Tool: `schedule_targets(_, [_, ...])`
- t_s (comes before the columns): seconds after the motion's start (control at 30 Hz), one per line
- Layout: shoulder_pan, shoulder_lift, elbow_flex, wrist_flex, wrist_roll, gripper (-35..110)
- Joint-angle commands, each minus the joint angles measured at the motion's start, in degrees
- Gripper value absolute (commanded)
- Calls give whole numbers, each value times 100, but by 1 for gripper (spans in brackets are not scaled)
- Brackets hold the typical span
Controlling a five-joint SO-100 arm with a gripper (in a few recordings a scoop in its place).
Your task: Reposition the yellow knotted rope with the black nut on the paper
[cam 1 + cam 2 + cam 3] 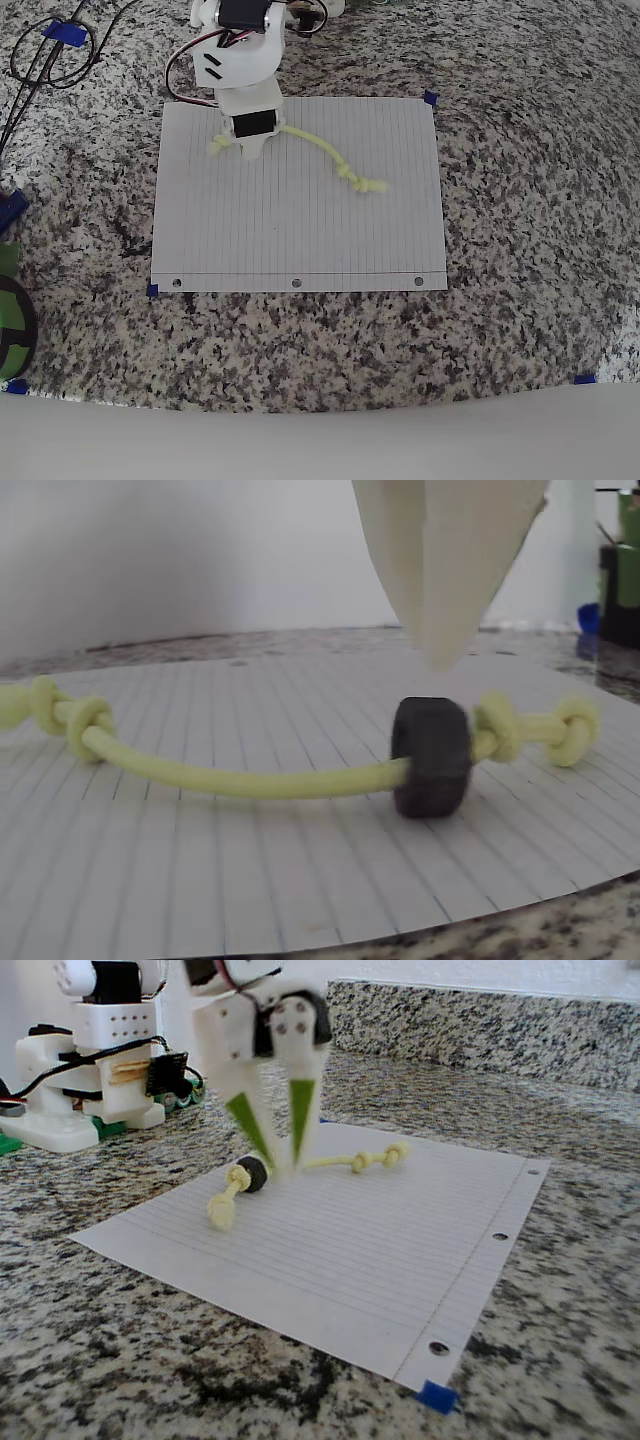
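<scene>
Presently the end effector, fingers nearly together and empty, hovers beside the black nut on the yellow knotted rope lying across the paper; closing on the rope appears next.

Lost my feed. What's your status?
Gripper down beside black nut, jaws nearly together, empty. Yellow knotted rope flat on white lined paper. Nothing obstructing.

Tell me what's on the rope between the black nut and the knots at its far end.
Nothing: in the wrist view the yellow knotted rope runs bare from the black nut to those knots, resting on the paper.
</scene>
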Motion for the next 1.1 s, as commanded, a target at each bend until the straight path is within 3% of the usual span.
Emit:
schedule_targets(0.0, [-475,352,-114,70,-105,0])
schedule_targets(0.2, [-1485,281,-44,448,-123,0])
schedule_targets(0.43, [-1898,422,26,958,-176,0])
schedule_targets(1.07, [-870,571,562,826,-97,0])
